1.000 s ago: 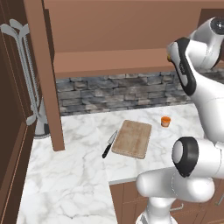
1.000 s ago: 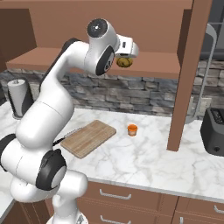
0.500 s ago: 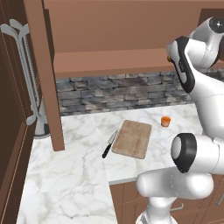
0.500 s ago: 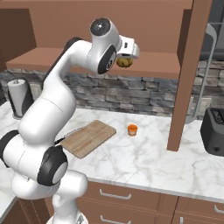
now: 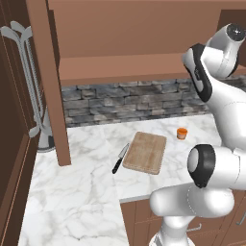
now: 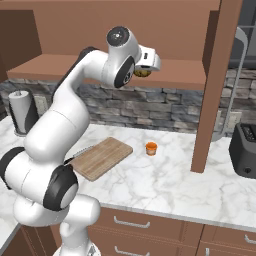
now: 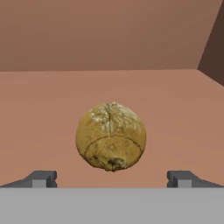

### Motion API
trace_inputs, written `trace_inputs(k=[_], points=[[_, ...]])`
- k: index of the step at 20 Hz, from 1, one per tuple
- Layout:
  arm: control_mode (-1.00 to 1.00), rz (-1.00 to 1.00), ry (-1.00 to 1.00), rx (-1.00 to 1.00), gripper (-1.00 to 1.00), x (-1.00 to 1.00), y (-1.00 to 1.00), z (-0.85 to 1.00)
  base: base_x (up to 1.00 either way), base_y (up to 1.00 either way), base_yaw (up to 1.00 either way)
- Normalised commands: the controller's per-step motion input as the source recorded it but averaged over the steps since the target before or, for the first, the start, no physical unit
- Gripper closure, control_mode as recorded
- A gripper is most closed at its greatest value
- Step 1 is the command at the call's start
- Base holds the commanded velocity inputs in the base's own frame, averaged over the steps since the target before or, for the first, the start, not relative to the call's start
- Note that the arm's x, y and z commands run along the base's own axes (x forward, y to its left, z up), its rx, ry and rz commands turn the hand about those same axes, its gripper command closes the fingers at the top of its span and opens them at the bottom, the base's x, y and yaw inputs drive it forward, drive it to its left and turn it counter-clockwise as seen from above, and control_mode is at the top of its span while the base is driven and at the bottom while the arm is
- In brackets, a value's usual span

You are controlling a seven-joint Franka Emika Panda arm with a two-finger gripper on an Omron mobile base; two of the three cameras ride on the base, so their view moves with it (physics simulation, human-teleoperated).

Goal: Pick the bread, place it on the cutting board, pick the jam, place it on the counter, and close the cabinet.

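Only the arm has moved since a second ago: bread (image 7: 111, 136) sits on the cabinet (image 6: 175, 75) shelf, just ahead of the gripper (image 7: 112, 178), whose fingers stand wide apart, holding nothing. Jam (image 6: 151, 148) stands on the counter (image 6: 165, 185) beside the cutting board (image 6: 100, 157). No writing is readable.

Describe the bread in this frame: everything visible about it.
The bread is a roundish, knobbly, yellowish-brown lump with dark creases and a paler, floury-looking top. It sits on the bare brown shelf inside the open cabinet, high above the counter. The open gripper faces it, fingertips either side and short of it, not touching. Nothing else rests against it.
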Motion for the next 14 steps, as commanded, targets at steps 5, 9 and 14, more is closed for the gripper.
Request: trace_inputs(k=[5,9,14], points=[[-1.00,0.00,0.01,0.00,-1.00,0.23,-0.01,0.00,0.00,0.00,0.00],[-1.00,0.00,0.00,0.00,-1.00,0.25,-0.04,0.00,0.00,0.00,0.00],[-1.00,0.00,0.00,0.00,-1.00,0.25,-0.05,-0.01,0.00,0.00,0.00]])
